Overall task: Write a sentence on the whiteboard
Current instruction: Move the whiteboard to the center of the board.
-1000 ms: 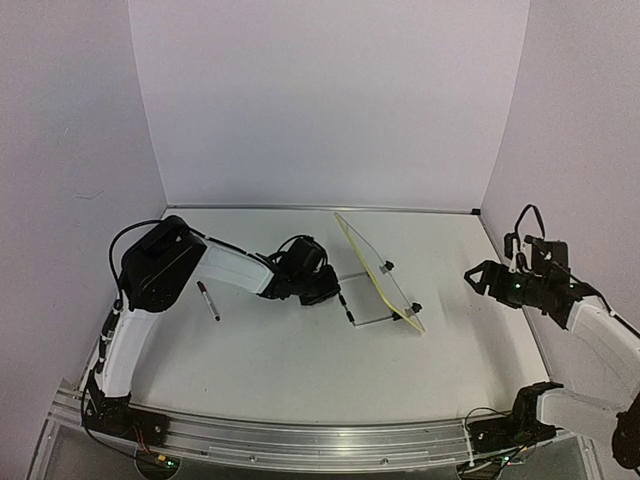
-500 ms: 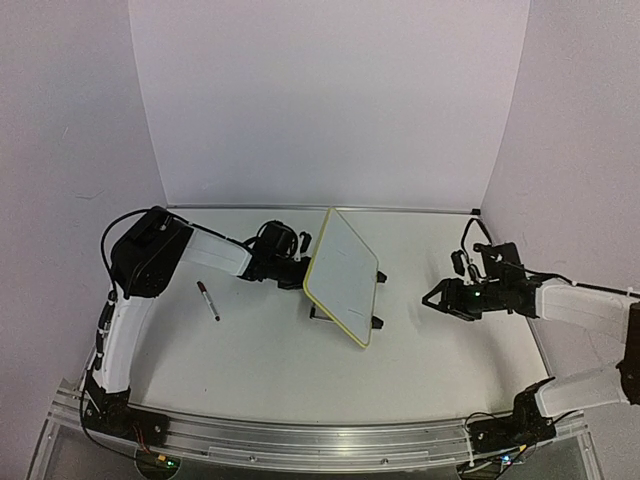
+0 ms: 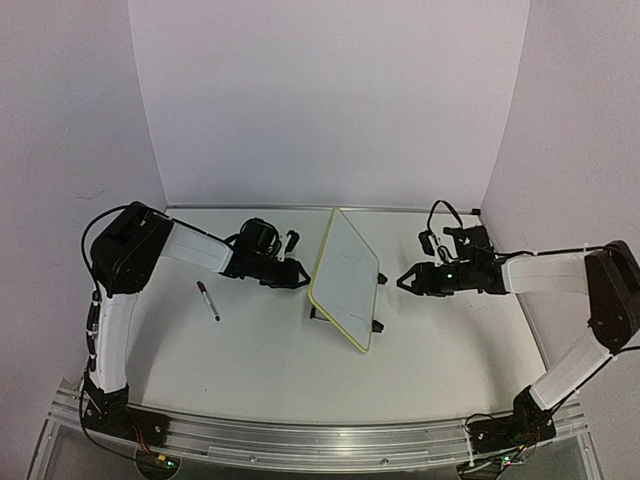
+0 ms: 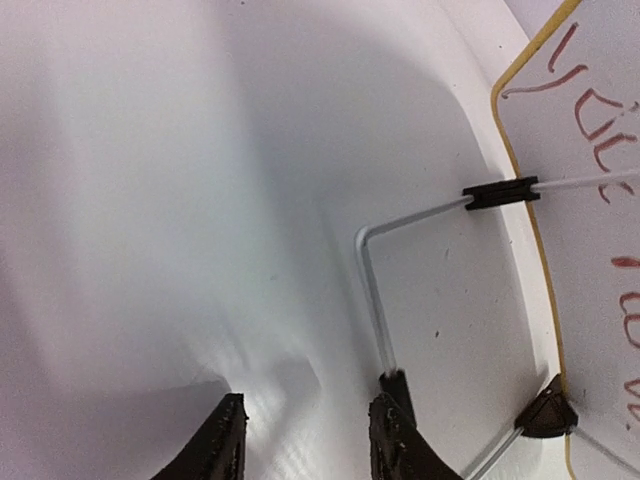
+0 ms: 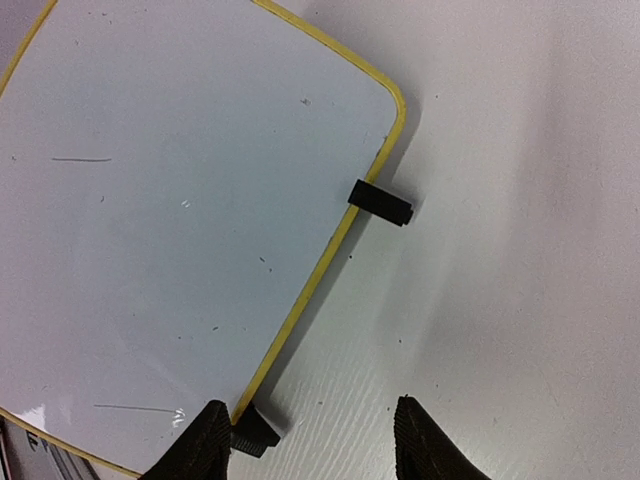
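Standing tilted on its wire stand (image 4: 368, 290) near the middle of the table (image 3: 280, 360), the whiteboard (image 3: 345, 285) is seen with one long edge raised towards the far edge and its lower corner towards the near edge. A thin yellow frame (image 5: 325, 258) is carried round it, and black clips (image 4: 500, 190) are fixed where the wire meets the board. On the side shown to the left wrist camera, the sentence (image 4: 545, 83) is visible only as reddish-dark handwritten strokes cut off by the picture's edge; the words cannot be read. The face shown to the right wrist camera is marked by only a few faint lines. The left gripper (image 3: 296, 275) is held low just to the left of the board, its fingers (image 4: 228, 452) parted with nothing between them. The right gripper (image 3: 405, 283) is held just to the right of the board, its fingers (image 5: 420, 440) likewise spread and empty. A slim marker (image 3: 208, 300) is laid on the table well to the left, apart from both grippers.
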{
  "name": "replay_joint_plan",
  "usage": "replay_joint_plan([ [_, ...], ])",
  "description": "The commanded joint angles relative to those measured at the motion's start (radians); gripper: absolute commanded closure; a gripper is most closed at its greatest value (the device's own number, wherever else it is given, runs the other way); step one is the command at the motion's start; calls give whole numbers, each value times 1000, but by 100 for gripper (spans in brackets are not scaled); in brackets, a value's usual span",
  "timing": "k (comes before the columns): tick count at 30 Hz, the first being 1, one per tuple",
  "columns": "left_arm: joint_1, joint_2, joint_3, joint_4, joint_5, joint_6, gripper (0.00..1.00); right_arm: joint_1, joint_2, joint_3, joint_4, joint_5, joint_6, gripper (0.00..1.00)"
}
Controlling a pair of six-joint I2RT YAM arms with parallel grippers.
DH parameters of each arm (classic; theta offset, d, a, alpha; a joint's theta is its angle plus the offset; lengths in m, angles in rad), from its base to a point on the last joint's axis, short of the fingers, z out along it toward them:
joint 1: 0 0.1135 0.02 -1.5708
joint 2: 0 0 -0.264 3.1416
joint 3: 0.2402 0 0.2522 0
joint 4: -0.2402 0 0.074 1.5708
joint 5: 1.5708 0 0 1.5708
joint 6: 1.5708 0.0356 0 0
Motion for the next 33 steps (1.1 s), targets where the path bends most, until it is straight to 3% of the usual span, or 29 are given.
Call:
replay_joint_plan([
  [1, 22, -196, -107, -40, -100, -13, 55, 5, 114, 114, 40, -53, -117, 48],
  [8, 56, -442, -277, -119, -189, -56, 51, 3, 292, 243, 39, -117, -175, 51],
  [11, 68, -527, -327, -173, -213, -87, 53, -6, 347, 293, 38, -145, -189, 61],
  [15, 74, -664, -417, -190, -232, -125, 50, -43, 400, 340, 38, -212, -181, 57],
  [33, 88, -898, -464, -394, -329, -110, 52, -72, 555, 467, 35, -313, -160, 56],
])
